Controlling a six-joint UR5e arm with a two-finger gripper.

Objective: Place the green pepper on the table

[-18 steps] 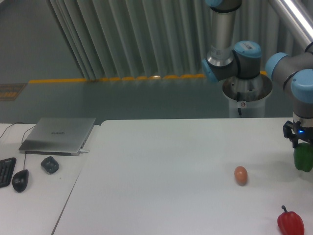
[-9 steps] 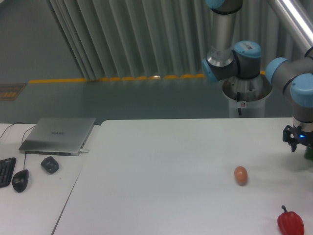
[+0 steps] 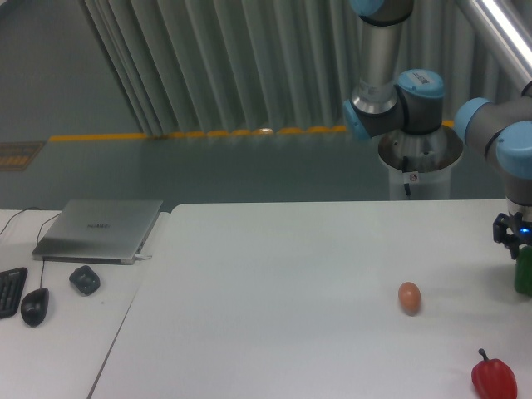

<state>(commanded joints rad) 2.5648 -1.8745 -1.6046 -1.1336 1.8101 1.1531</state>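
The green pepper shows at the far right edge of the view, partly cut off by the frame. My gripper sits directly on top of it, opening over its upper part, with a blue light on the wrist. The pepper's underside is over the white table; I cannot tell whether it touches the top. The fingers themselves are mostly hidden by the frame edge and the pepper.
A brown egg lies on the table left of the pepper. A red pepper stands near the front right corner. A smaller desk at left holds a laptop, a mouse and a dark object.
The gripper with the green pepper has shifted right toward the frame edge and slightly down. The pepper was almost out of view half a second ago and now shows a little more.
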